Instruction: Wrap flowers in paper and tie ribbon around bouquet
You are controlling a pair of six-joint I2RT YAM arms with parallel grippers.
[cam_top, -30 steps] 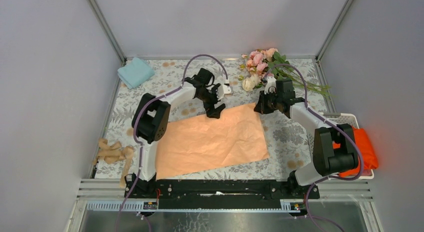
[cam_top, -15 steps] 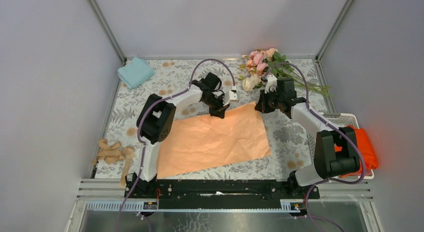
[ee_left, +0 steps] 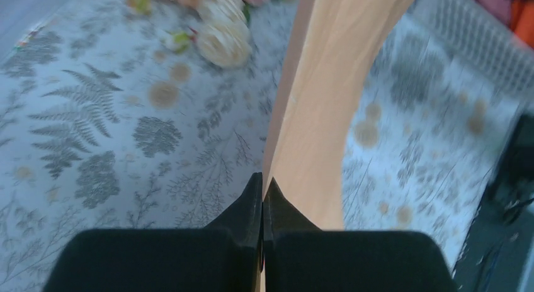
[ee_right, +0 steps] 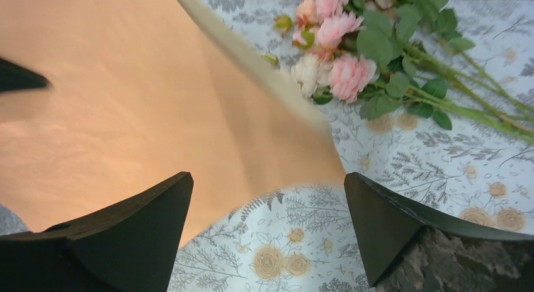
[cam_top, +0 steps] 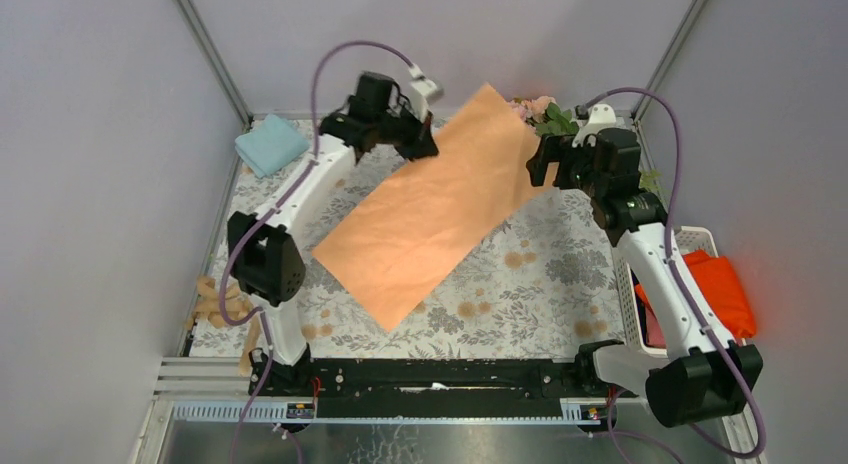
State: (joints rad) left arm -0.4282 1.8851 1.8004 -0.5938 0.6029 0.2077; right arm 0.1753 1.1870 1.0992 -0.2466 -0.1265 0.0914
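While paper (cam_top: 440,199) aloft, cloth (cam_top: 724,290) in basket (cam_top: 705,233).

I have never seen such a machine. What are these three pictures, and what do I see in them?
Two robot arms stand at a table, each ending in a two-finger gripper. One picture looks down from above; the other two come from cameras on the wrists. The left gripper is shut on the peach paper and holds it up. The right gripper is open, holding nothing. The flowers lie at the far right corner, the ribbon at the left edge.
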